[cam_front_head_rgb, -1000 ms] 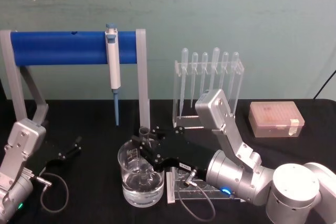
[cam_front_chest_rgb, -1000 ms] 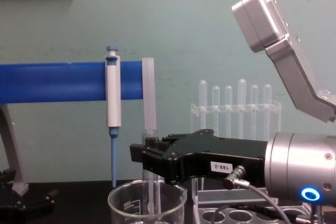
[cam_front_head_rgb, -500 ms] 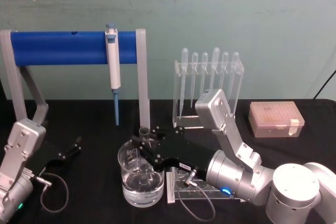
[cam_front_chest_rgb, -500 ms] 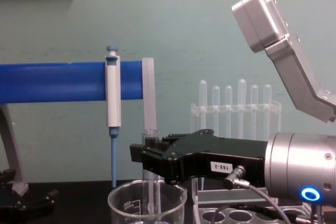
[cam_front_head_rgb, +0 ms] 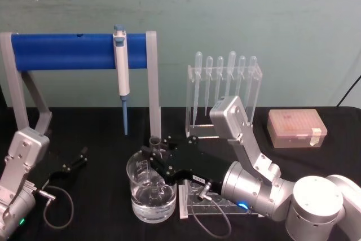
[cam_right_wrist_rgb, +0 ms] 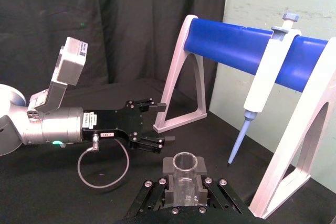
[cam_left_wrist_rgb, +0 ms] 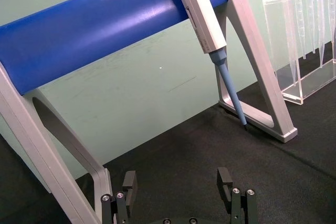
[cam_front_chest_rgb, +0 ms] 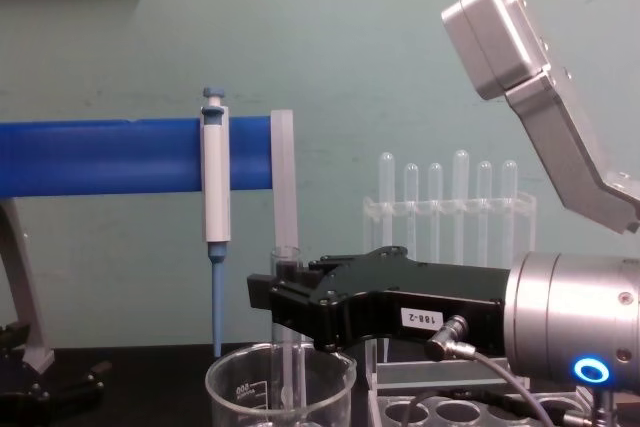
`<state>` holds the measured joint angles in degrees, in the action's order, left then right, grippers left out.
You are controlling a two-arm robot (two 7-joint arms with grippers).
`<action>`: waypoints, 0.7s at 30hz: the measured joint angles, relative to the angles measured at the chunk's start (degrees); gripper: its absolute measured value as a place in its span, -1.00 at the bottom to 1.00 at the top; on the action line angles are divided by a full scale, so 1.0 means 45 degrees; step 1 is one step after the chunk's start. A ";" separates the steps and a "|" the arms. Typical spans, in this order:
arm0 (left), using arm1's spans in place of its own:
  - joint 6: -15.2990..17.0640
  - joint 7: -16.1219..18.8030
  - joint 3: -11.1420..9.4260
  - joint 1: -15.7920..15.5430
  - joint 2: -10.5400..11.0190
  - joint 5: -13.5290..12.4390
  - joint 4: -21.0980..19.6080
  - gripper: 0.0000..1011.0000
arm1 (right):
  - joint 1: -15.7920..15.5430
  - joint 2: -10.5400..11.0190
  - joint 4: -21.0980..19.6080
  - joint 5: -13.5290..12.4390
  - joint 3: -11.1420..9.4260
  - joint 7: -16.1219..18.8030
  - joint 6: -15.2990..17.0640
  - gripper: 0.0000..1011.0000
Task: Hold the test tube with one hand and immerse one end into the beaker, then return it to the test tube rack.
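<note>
Test tube (cam_front_head_rgb: 154, 139) upright in right hand (cam_front_head_rgb: 156, 159), jaws closed on its upper part, lower end inside beaker (cam_front_head_rgb: 138, 196). No shift since half second ago: dip being held, return to rack (cam_front_chest_rgb: 450, 412) just right of beaker not begun. Chest view shows tube passing below beaker rim; head view shows water. Left hand (cam_left_wrist_rgb: 176, 179) spread open, empty, well left of beaker.

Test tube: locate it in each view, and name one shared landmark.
Head view: test tube lower centre, held by the right gripper in the beaker.
Chest view: test tube low, left of centre.
Left wrist view: not in it.
Right wrist view: test tube bottom centre, in that gripper.
Landmark: the pipettor on the blue bar.
</note>
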<state>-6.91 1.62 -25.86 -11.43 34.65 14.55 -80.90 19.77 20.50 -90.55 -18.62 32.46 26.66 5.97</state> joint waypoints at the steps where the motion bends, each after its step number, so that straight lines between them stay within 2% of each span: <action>1: 0.0000 -0.0001 0.0000 0.0000 0.0000 0.0000 0.0000 0.98 | 0.0000 0.0000 0.0000 0.0000 0.0000 0.0000 0.0000 -0.55; 21: 0.0000 0.0000 0.0000 0.0000 0.0000 0.0000 0.0000 0.98 | 0.0000 0.0000 0.0000 0.0000 -0.0001 -0.0001 0.0000 -0.55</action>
<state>-6.91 1.62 -25.86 -11.43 34.65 14.55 -80.90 19.77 20.50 -90.55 -18.62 32.46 26.66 5.97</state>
